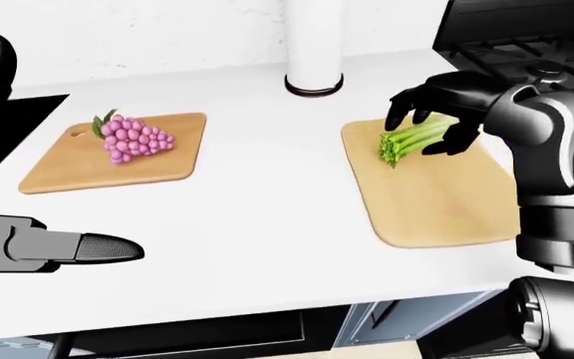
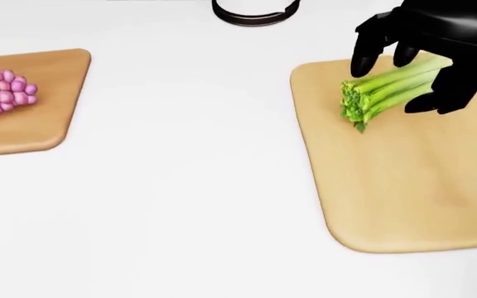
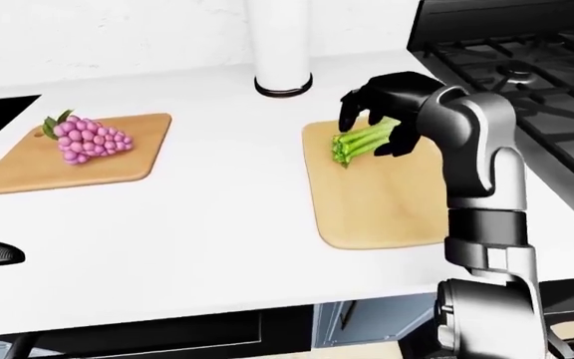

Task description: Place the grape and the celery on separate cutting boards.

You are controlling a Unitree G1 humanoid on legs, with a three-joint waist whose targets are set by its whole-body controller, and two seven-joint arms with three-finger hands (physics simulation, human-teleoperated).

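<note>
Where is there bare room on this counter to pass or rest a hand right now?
The white strip between the left cutting board with the grape and the right cutting board is bare, as is that board's lower half. The upper end is crowded: the right hand arches over the celery. The left hand hovers bottom left.

- Bright, even light all over; the white surface (image 2: 189,205) nearly washes out in my head view.
- Shadows are soft and faint, just a thin dark edge under each cutting board (image 1: 426,191).
- My right hand (image 2: 425,46) renders near-flat black, little detail.
- Everything's sharp, no blur, no edge warping.
</note>
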